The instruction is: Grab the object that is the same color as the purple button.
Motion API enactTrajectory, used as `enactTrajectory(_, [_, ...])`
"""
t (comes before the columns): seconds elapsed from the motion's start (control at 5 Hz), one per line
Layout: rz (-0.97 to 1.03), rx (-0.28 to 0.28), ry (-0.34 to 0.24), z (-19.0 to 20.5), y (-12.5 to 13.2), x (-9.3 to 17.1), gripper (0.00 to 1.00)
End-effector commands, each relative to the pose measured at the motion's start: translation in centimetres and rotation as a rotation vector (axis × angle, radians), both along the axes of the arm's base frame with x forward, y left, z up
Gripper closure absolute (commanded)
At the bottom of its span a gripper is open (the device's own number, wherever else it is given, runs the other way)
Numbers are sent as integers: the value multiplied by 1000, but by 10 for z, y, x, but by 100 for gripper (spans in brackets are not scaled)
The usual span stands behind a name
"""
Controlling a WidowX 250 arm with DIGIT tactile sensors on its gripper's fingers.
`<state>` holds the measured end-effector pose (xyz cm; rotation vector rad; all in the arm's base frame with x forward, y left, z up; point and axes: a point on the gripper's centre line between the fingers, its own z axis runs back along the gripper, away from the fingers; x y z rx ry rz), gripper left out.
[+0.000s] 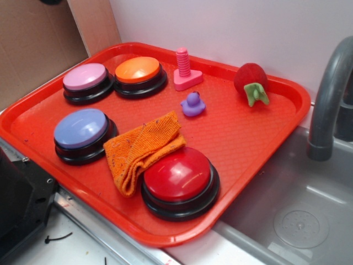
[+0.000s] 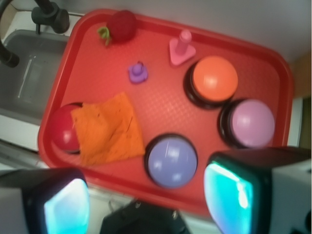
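1. The small purple rubber duck [image 1: 192, 104] sat mid-tray on the red plastic tray [image 1: 265, 138], between the pink plastic bolt [image 1: 185, 70] and the orange cloth [image 1: 140, 149].
2. The gripper [image 2: 146, 200], fingers apart and empty, hung high above the tray's near edge; the approach step was judged to be in hand.
3. The next move called for descent centred over the duck.

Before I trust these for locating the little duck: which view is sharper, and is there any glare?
Exterior view: sharp, duck crisp, window glare on the red button. Wrist view: soft and blurred, duck smeared, gripper fingers out of focus, glowing cyan.
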<state>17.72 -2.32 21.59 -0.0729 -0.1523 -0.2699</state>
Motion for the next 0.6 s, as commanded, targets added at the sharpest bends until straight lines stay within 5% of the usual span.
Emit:
enactTrajectory(0.0, [-213,-46,-64,-23,-21,64,0])
enactTrajectory(0.2, [-285,-76,-84,-44,-33,85,0])
enactTrajectory(0.4, [-330,-27,-67,-62,-43,94,0])
